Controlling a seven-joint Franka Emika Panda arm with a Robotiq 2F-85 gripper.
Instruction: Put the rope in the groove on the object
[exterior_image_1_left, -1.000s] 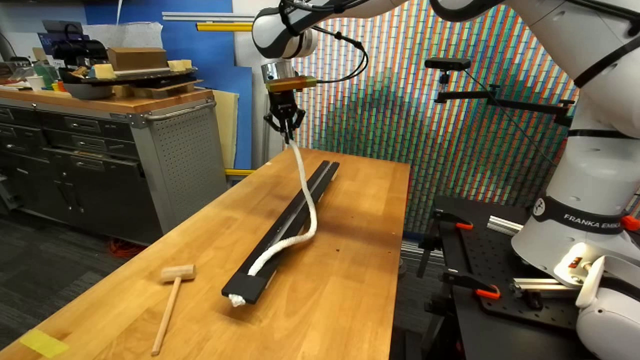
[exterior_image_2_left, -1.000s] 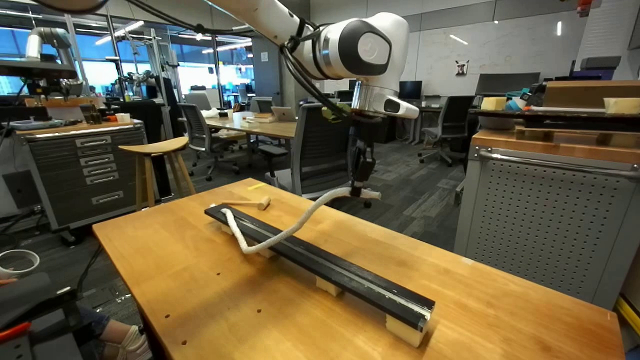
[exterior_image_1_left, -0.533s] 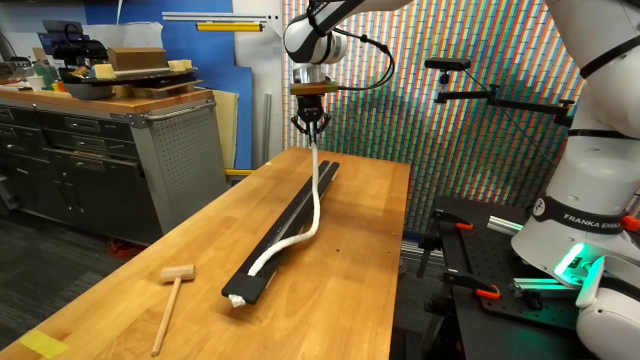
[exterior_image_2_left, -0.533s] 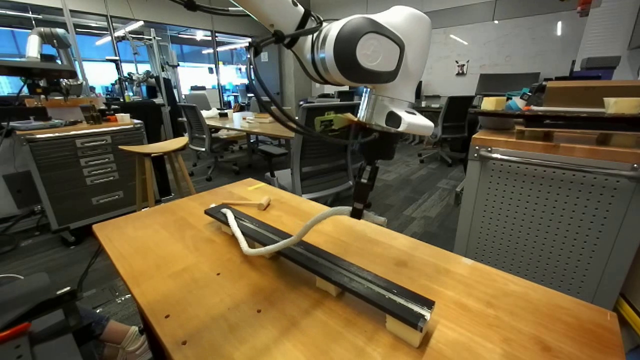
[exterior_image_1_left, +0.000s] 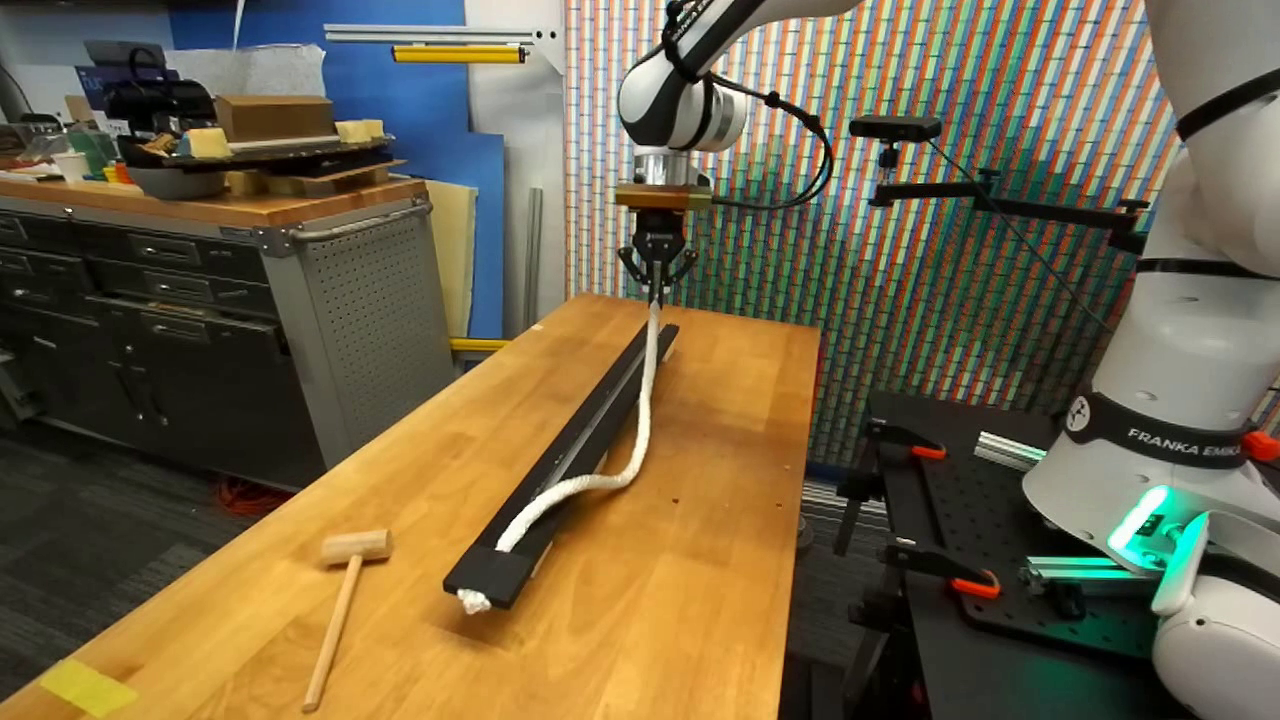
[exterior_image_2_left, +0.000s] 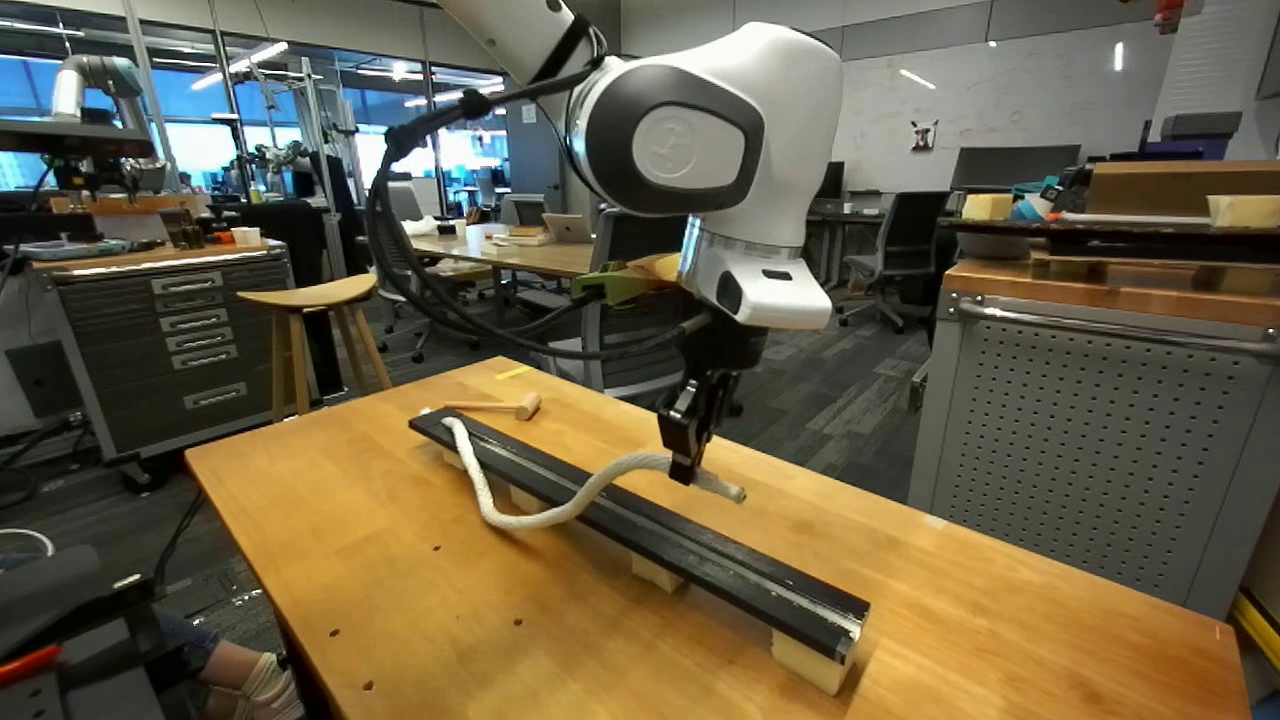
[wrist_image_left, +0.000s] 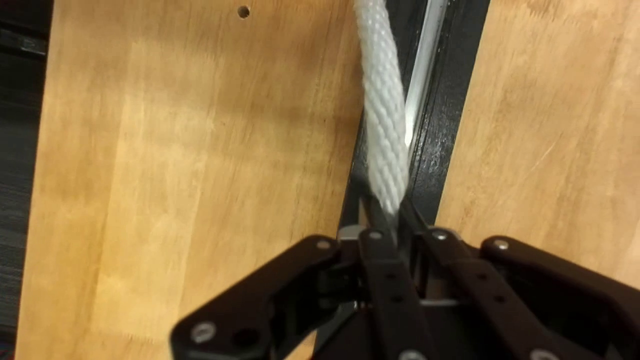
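Observation:
The white rope (exterior_image_1_left: 645, 420) is tucked at its near end under a black cap on the black bar (exterior_image_1_left: 540, 480), with a frayed tip sticking out. Its middle bows off the bar's robot side. My gripper (exterior_image_1_left: 656, 300) is shut on the rope near its free end and holds it above the bar. A short tail passes the fingers in an exterior view (exterior_image_2_left: 725, 488). The groove (exterior_image_2_left: 790, 597) is bare along most of its length. In the wrist view the rope (wrist_image_left: 385, 110) runs beside the groove (wrist_image_left: 425, 65), and the fingertips (wrist_image_left: 387, 212) overlap the bar.
Pale blocks (exterior_image_2_left: 808, 660) prop the bar above the wooden table (exterior_image_1_left: 700, 600). A wooden mallet (exterior_image_1_left: 357, 546) lies beside the bar's capped end. A grey tool cabinet (exterior_image_1_left: 365, 300) stands past the table edge. The robot's base (exterior_image_1_left: 1160, 430) is on a black table with clamps.
My gripper has moved lower and toward the robot's side, from beyond the bar to over it, carrying the rope's free end. The bar and the capped rope end have not moved.

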